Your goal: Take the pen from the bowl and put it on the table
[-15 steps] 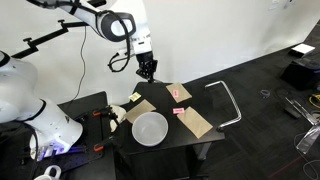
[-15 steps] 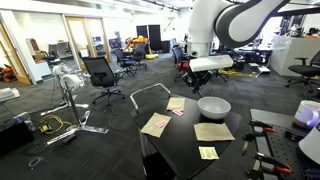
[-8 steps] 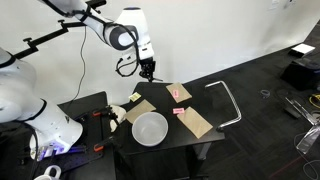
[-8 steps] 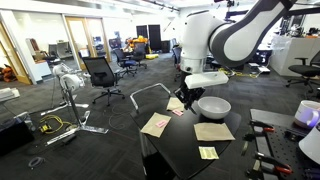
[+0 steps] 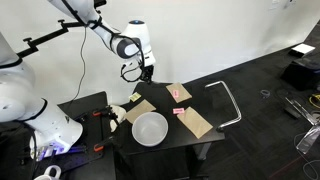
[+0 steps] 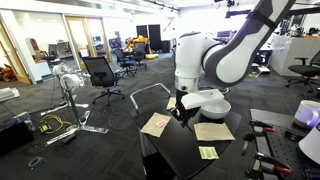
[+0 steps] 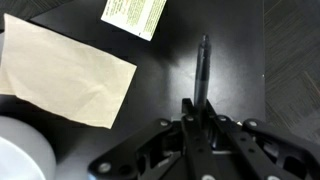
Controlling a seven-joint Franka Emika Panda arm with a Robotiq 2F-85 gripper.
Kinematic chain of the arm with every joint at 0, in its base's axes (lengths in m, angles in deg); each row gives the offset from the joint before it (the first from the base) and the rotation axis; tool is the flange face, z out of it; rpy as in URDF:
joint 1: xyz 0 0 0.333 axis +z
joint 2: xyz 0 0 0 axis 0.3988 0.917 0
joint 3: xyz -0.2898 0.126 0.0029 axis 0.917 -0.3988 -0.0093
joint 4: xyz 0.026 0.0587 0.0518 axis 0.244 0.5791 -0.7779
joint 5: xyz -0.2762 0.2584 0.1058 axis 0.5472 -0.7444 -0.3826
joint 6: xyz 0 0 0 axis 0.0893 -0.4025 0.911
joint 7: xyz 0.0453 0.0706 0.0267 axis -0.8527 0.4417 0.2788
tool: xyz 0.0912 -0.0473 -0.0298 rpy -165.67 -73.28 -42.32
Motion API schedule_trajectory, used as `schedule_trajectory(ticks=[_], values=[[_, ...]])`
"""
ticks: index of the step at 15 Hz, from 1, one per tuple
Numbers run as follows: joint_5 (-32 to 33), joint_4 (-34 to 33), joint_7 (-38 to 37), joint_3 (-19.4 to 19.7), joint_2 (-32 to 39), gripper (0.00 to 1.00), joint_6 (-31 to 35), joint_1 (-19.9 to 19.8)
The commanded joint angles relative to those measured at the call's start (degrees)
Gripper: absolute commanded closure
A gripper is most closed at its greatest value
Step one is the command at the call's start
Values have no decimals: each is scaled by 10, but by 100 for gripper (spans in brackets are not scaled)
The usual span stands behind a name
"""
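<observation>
One thin, straight dark pen [image 7: 202, 70] is what this moment turns on, and the wrist view shows it out of the round, shallow white bowl [image 7: 18, 150]. Its lower end is pinched between the black two-finger gripper [image 7: 196, 108], whose jaws are drawn together on the shaft, while the rest pokes forward over the small black table [image 7: 165, 70]. Holding it by one end suits a thing this slim: the free length stays visible and can be lined up with the surface before release. The pen hangs over a bare dark strip between a flat tan paper sheet [image 7: 65, 70] and the table's edge, beyond which the grey carpeted floor [image 7: 295, 60] shows. I judge that spot was chosen because nothing lies there, though it leaves little margin against rolling off. A small yellow-green printed slip [image 7: 135, 12] sits farther along, clear of the pen's line. In an exterior view the gripper [image 5: 147, 72] points downward beyond the bowl [image 5: 150, 130], which looks empty there. In an exterior view the gripper [image 6: 181, 113] sits low near the papers. Whether the pen touches the tabletop I cannot tell. What remains seems to be lowering the pen flat and releasing it.
</observation>
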Motion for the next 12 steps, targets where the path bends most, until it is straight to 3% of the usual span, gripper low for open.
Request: schedule_trajectory(ticks=[1,12], values=[[-29,-27,24,2,43,97,9,18],[16,-62,-80,81,133,97,67,116]])
